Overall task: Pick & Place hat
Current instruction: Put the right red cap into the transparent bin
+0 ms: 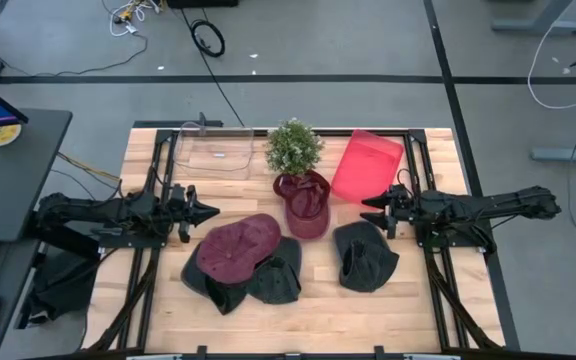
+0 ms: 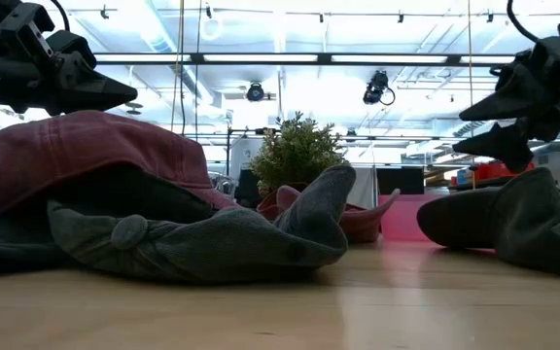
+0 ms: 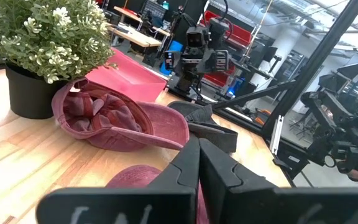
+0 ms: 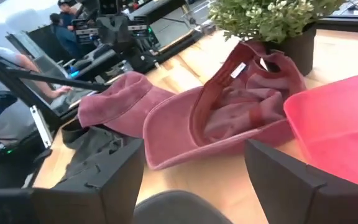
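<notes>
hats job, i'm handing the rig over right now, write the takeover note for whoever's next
Left gripper: shut, empty, hanging above the table just left of the hat pile.
Right gripper: open, empty, above the table between the red tray and the dark grey hat.
Hats: an upturned maroon hat lies in front of the potted plant, beside the tray. A second maroon hat sits on top of two dark hats at centre-left. The dark grey hat lies alone on the right.
Done: no hat is in the tray.
Left: every hat remains to be picked and placed; the dark grey one on the right is nearest the right gripper.
</notes>
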`<action>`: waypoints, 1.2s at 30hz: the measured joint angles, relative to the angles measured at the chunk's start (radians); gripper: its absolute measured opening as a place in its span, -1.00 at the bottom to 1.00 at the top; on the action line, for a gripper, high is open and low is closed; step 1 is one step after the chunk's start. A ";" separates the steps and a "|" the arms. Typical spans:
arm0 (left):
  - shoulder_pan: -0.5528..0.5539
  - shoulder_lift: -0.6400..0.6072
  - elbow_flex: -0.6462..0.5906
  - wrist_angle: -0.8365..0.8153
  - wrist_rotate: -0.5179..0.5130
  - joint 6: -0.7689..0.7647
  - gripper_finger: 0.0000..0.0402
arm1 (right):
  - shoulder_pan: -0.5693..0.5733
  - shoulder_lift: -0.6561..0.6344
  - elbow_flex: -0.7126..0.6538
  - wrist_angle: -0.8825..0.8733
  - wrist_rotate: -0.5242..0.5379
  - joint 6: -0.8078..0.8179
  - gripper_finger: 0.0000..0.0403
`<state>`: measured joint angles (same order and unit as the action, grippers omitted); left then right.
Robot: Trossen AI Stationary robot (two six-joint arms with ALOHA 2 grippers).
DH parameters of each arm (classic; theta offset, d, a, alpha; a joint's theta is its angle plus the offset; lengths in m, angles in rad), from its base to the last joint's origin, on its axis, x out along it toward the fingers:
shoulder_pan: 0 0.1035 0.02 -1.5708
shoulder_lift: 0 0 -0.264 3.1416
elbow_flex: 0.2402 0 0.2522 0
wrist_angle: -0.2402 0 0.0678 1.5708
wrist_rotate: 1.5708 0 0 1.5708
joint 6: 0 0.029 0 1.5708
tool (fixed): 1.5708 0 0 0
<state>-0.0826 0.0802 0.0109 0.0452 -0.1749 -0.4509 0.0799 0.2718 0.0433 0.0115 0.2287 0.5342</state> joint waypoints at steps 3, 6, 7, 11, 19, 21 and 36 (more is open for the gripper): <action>0.000 0.005 0.000 0.001 0.000 0.026 -0.95 | 0.000 0.047 0.000 0.086 0.000 -0.023 0.39; 0.000 0.005 0.000 0.006 -0.004 0.028 -0.95 | 0.000 0.091 0.032 0.133 0.000 -0.088 0.39; 0.000 0.004 -0.001 0.012 -0.005 0.027 -0.95 | 0.000 0.104 0.057 0.134 0.003 -0.119 0.39; 0.003 0.004 0.003 0.088 -0.011 0.039 -0.95 | 0.000 0.183 0.204 0.096 0.019 -0.236 0.39; 0.014 0.017 0.201 0.103 -0.016 0.197 -0.95 | 0.000 0.383 0.456 -0.018 0.018 -0.406 0.39; 0.014 0.036 0.272 0.080 -0.015 0.225 -0.95 | 0.000 0.439 0.507 -0.056 0.018 -0.434 0.39; 0.014 0.406 0.781 -0.320 0.014 0.162 -0.95 | 0.035 0.782 0.927 -0.407 -0.015 -0.515 0.39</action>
<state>-0.0685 0.4861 0.7915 -0.2752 -0.1612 -0.2887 0.1154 1.0537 0.9704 -0.3958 0.2139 0.0188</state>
